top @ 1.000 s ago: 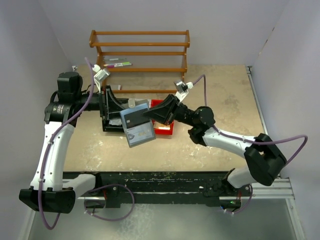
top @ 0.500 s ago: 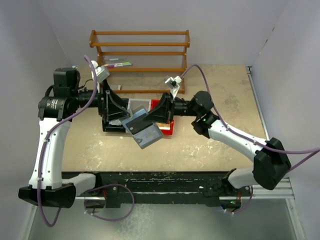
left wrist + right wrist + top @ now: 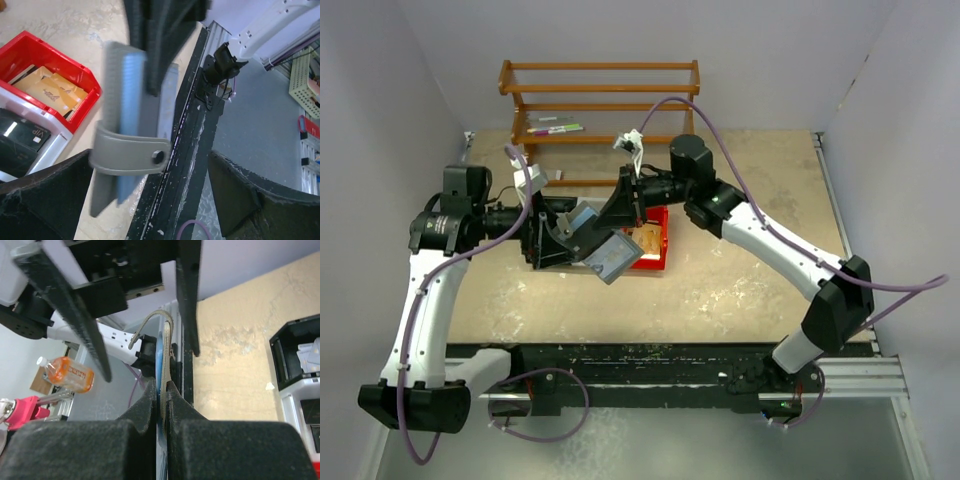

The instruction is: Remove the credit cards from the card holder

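Firmly clamped flat grey-blue folding card holder [image 3: 125,125] in right gripper [image 3: 162,390], lengthwise beyond fingertips [image 3: 149,407]; sat just ahead of left gripper [image 3: 563,238], fingers [image 3: 45,200] wide apart.

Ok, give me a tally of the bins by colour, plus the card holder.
black bin: 1
white bin: 1
red bin: 1
card holder: 1
total: 4

Card holder [image 3: 610,258] in right pincer [image 3: 162,388], before the bins [image 3: 664,240] — rack [image 3: 600,90] farther behind.
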`<state>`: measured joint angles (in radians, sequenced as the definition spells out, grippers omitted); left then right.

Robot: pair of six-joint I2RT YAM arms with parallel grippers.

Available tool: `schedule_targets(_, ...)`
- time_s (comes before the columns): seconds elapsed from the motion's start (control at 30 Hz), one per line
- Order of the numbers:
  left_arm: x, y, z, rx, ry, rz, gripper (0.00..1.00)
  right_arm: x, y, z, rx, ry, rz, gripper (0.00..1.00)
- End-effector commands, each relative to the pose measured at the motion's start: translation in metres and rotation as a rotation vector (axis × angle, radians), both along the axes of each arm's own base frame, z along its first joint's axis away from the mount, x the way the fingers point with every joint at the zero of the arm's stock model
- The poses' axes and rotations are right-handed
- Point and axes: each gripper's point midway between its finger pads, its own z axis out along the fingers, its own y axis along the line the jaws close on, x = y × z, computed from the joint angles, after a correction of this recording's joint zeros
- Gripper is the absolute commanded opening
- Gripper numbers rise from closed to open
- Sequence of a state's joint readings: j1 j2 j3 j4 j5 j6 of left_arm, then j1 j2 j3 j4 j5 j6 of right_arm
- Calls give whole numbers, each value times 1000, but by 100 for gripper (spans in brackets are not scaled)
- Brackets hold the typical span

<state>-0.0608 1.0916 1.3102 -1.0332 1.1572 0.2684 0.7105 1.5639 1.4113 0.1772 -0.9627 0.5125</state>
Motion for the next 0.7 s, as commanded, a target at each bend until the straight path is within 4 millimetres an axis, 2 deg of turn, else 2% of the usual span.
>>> schedule_targets(0.0, -23, -3, 3, -34, -99, -91, 95, 2, -2, 10, -40, -47, 10, 0)
schedule_targets(0.13, -9, 1, -4, 1, -149, -12, 89, 3, 5, 11, -43, -37, 19, 0)
schedule_targets(0.3, 17, 8, -18, 48, -151, 98, 82, -9, 17, 2, -77, -33, 58, 0)
schedule_targets(0.47, 19, 5, -20, 26, -114, 76, 78, -17, 21, -1, -86, -52, 84, 0)
schedule_targets(0.53, 15, 1, -20, -2, -79, 44, 66, -18, 21, 0, -83, -55, 90, 0)
schedule_targets(0.57, 13, -1, -22, -19, -50, 23, 54, -17, 22, 1, -82, -56, 91, 0)
schedule_targets(0.67, 4, -7, -22, -73, 33, -35, 39, -18, 24, 2, -71, -46, 108, 0)
